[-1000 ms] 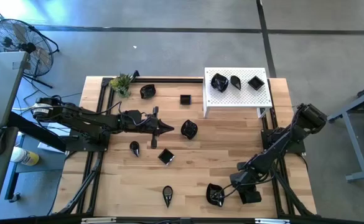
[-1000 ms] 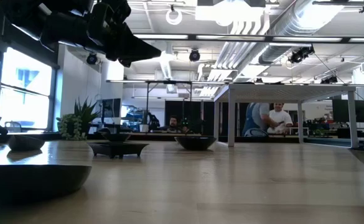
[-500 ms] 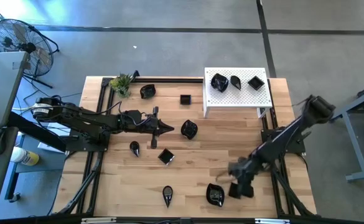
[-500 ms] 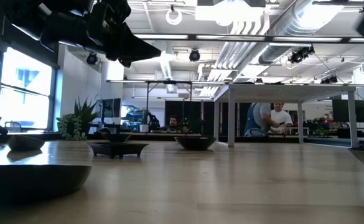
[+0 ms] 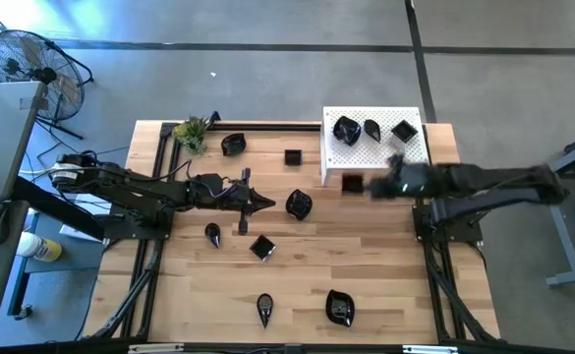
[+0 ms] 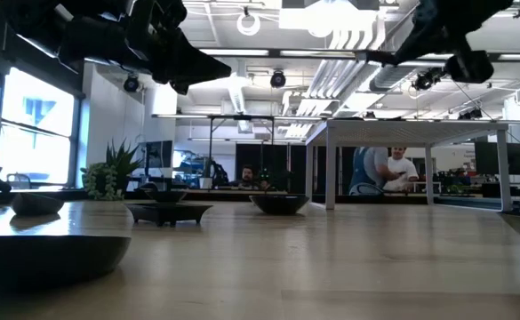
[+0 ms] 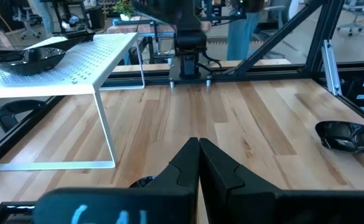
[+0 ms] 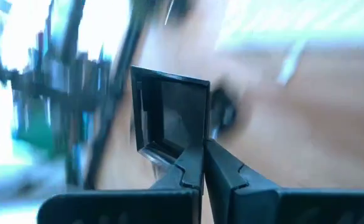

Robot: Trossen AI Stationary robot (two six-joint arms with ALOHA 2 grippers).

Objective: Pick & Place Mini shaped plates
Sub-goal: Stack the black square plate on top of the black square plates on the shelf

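The right gripper is in the air by the near left corner of the white stand, its jaws pinched tight on the rim of a small square plate. The step in hand looks like setting this plate on the stand. To do it well, the arm should lift the plate clear of the stand's edge before moving over it, then come down on a bare patch. The thin rim hold could let the plate tip, so a slow, level move is wise.

Three black plates already sit along the far side of the stand, so the free room is on the near side. More plates lie on the desk: a round one near the middle, a square one, teardrop ones and a wavy one at the near edge.

The left gripper hangs over the middle left of the desk, jaws closed on nothing. A green plant stands at the far left corner.
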